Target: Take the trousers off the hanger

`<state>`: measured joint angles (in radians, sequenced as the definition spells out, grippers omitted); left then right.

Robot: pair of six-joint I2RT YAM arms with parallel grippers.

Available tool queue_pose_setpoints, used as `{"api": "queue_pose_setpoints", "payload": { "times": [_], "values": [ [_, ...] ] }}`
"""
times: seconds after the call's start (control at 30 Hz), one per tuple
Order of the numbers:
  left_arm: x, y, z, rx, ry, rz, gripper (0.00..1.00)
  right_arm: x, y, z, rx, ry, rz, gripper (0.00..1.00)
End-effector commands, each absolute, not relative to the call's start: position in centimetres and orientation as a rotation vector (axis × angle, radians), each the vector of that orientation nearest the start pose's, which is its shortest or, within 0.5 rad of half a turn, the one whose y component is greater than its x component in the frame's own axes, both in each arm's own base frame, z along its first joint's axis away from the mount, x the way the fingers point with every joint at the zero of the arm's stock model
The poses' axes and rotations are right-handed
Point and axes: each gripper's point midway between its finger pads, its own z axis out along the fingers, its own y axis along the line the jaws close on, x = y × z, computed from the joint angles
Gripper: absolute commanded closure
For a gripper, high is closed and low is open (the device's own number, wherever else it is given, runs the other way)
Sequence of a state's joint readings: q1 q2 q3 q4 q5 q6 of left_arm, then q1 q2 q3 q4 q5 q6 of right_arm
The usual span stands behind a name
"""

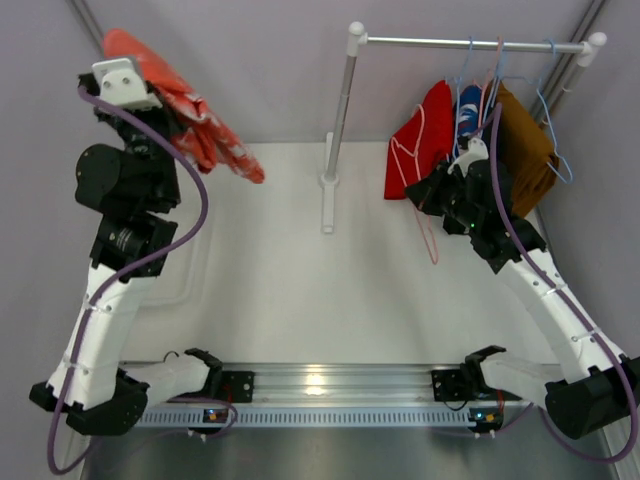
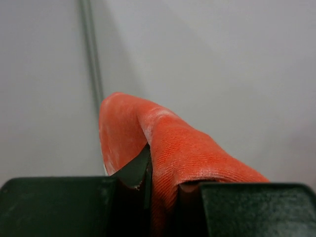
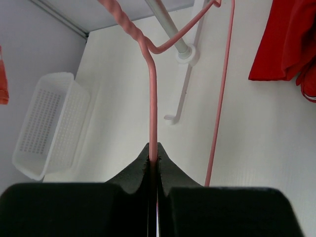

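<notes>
- Two grippers, both clamped: the left gripper (image 2: 163,173) pinches the orange-red speckled trousers (image 1: 205,128), raised over the tabletop's (image 1: 280,260) far-left corner.
- The right gripper (image 3: 154,159) is closed on the pink hanger (image 3: 153,98) near the far-right corner.
- The red trousers (image 1: 425,140) and brown trousers (image 1: 525,150) hang from the rail (image 1: 440,42) there.

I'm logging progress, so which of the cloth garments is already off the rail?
The orange-red white-speckled cloth garment, clamped in the left tool at far left. The plain red garment, blue-and-white garment and brown garment hang from the metal rail.
</notes>
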<state>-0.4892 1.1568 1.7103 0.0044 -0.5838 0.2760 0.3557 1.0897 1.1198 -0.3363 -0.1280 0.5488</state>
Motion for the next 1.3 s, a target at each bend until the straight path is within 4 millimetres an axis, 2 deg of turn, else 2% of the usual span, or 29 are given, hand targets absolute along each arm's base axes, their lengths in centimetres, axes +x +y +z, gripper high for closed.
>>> {"api": "queue_pose_setpoints", "payload": {
  "times": [0.0, 0.03, 0.07, 0.1, 0.13, 0.17, 0.2, 0.23, 0.27, 0.3, 0.33, 0.37, 0.4, 0.43, 0.5, 0.53, 0.57, 0.67, 0.7, 0.77, 0.9, 1.0, 1.1, 1.17, 1.2, 1.27],
  "values": [
    [24.2, 2.8, 65.2, -0.329, 0.885, 0.187, 1.0, 32.9, 18.3, 34.5, -0.008, 1.807, 0.785, 1.0],
    [22.2, 5.2, 65.0, -0.386, 0.855, 0.245, 1.0, 32.9, 18.3, 34.5, -0.013, 1.803, 0.789, 1.0],
    [21.5, 6.1, 64.4, -0.402, 0.854, 0.284, 1.0, 32.9, 18.4, 34.6, -0.017, 1.8, 0.793, 1.0],
    [21.9, 6.8, 62.6, -0.411, 0.882, 0.331, 1.0, 32.9, 18.5, 34.5, -0.025, 1.802, 0.794, 1.0],
    [19.6, 8.6, 62.4, -0.456, 0.845, 0.383, 1.0, 32.8, 18.6, 34.4, -0.028, 1.805, 0.797, 1.0],
    [18.9, 9.5, 61.6, -0.486, 0.848, 0.429, 1.0, 32.8, 18.8, 34.2, -0.037, 1.813, 0.804, 1.0],
    [19.4, 10.2, 59.5, -0.497, 0.881, 0.486, 1.0, 32.8, 18.8, 34.1, -0.043, 1.816, 0.807, 1.0],
    [17.3, 11.6, 59.0, -0.537, 0.85, 0.542, 1.0, 32.7, 19.0, 34.0, -0.049, 1.823, 0.811, 1.0],
    [16.4, 12.5, 58.1, -0.572, 0.843, 0.589, 1.0, 32.6, 19.3, 33.8, -0.063, 1.831, 0.823, 1.0],
    [16.8, 12.9, 56.1, -0.577, 0.878, 0.634, 1.0, 32.8, 19.4, 33.7, -0.064, 1.836, 0.828, 1.0],
    [14.6, 13.9, 55.6, -0.614, 0.848, 0.677, 1.0, 32.7, 19.5, 33.7, -0.07, 1.839, 0.832, 1.0],
    [13.9, 14.3, 54.9, -0.634, 0.84, 0.691, 1.0, 32.7, 19.7, 33.5, -0.078, 1.847, 0.841, 1.0],
    [14.2, 14.7, 53.1, -0.637, 0.88, 0.724, 1.0, 32.8, 19.8, 33.5, -0.085, 1.851, 0.841, 1.0],
    [12.7, 15.0, 52.6, -0.657, 0.864, 0.749, 1.0, 32.8, 19.8, 33.4, -0.091, 1.854, 0.843, 1.0],
    [12.7, 15.4, 50.6, -0.674, 0.905, 0.778, 1.0, 33.0, 20.0, 33.2, -0.118, 1.858, 0.839, 1.0],
    [11.7, 15.6, 50.3, -0.689, 0.891, 0.791, 1.0, 33.0, 20.1, 33.2, -0.126, 1.858, 0.837, 1.0],
    [11.8, 15.7, 49.6, -0.692, 0.901, 0.798, 1.0, 33.1, 20.2, 33.1, -0.136, 1.861, 0.832, 1.0],
    [11.2, 15.9, 49.0, -0.695, 0.897, 0.829, 1.0, 33.3, 20.4, 32.7, -0.146, 1.876, 0.834, 1.0],
    [11.6, 16.0, 48.4, -0.688, 0.907, 0.841, 1.0, 33.4, 20.4, 32.7, -0.149, 1.878, 0.834, 1.0],
    [11.9, 16.0, 48.5, -0.659, 0.893, 0.856, 1.0, 33.7, 20.5, 32.4, -0.147, 1.887, 0.833, 1.0],
    [14.8, 16.1, 46.5, -0.593, 0.947, 0.88, 1.0, 34.2, 20.7, 32.2, -0.137, 1.897, 0.829, 1.0],
    [18.2, 16.2, 44.0, -0.558, 1.03, 0.855, 1.0, 34.5, 20.6, 31.9, -0.128, 1.905, 0.821, 1.0],
    [23.4, 15.9, 40.5, -0.492, 1.146, 0.795, 1.0, 34.6, 20.5, 31.9, -0.125, 1.913, 0.812, 1.0],
    [25.8, 15.6, 38.9, -0.463, 1.185, 0.748, 1.0, 34.7, 20.5, 32.0, -0.129, 1.913, 0.804, 1.0],
    [28.3, 15.2, 37.2, -0.407, 1.237, 0.711, 1.0, 34.7, 20.4, 32.1, -0.13, 1.914, 0.801, 1.0],
    [30.9, 14.5, 35.3, -0.36, 1.288, 0.649, 1.0, 34.6, 20.3, 32.3, -0.136, 1.912, 0.792, 1.0]
  ]
}}
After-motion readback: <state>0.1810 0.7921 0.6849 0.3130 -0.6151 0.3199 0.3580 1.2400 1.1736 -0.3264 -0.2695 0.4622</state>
